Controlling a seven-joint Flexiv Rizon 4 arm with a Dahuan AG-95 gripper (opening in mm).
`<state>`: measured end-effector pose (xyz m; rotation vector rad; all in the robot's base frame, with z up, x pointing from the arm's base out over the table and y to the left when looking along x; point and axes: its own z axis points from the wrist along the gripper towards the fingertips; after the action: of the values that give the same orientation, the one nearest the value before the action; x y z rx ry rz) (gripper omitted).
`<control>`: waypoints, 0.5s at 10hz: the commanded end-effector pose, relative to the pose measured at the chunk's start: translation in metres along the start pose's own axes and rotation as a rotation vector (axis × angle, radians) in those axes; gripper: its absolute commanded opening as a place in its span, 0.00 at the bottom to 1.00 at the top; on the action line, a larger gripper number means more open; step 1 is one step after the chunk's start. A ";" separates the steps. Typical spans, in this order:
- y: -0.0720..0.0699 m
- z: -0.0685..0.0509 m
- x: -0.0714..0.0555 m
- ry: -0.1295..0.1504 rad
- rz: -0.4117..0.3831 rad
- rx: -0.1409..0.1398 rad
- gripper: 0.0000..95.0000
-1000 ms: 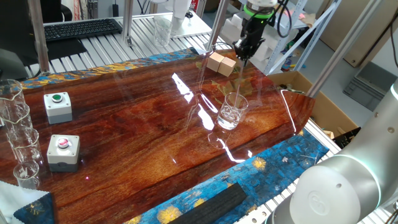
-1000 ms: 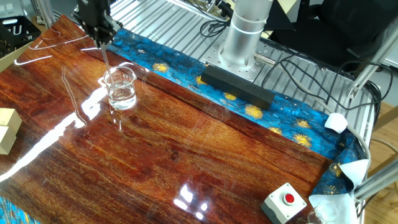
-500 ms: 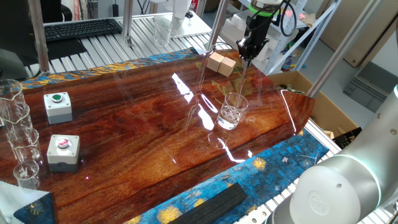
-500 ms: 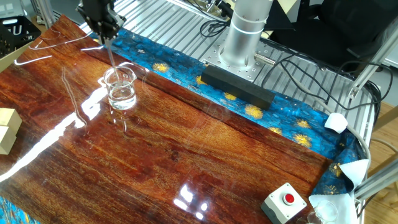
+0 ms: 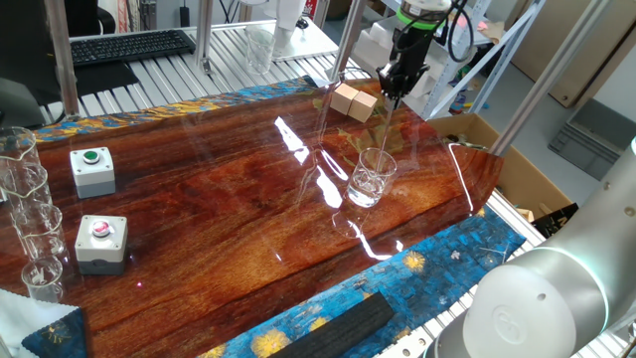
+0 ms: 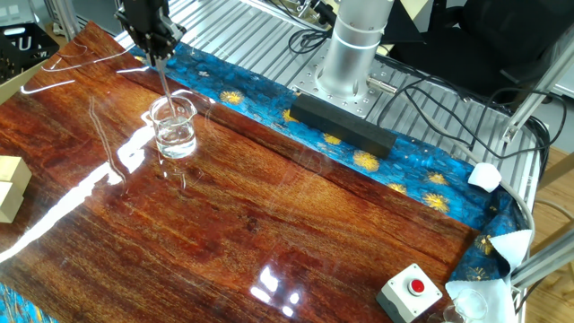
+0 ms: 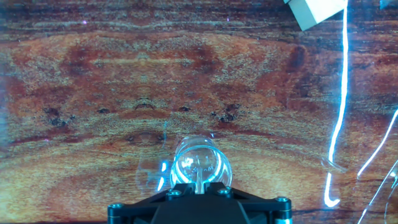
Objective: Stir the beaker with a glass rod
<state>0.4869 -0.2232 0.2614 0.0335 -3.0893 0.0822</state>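
Gripper [image 6: 157, 59] above the beaker [image 6: 174, 127], jaws clamped on the glass rod [image 6: 167, 88], its lower end inside the beaker.

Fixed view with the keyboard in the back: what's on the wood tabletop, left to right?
Green-button box → red-button box → wooden blocks → beaker, with the glass rod running up from it to the gripper. The glassware at the far left edge overlaps the boxes' span, so I've left it out.

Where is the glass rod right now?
The glass rod hangs from the gripper, slanting down into the beaker near the table's blue-cloth edge; in the one fixed view it sits just before the wooden blocks.
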 end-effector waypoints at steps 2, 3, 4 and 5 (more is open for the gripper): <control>0.004 0.003 0.003 -0.018 0.004 0.008 0.00; 0.006 0.005 0.004 -0.025 0.007 0.009 0.00; 0.007 0.006 0.005 -0.025 0.007 0.011 0.00; 0.009 0.007 0.006 -0.027 0.008 0.015 0.00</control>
<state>0.4799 -0.2140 0.2543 0.0233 -3.1173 0.1077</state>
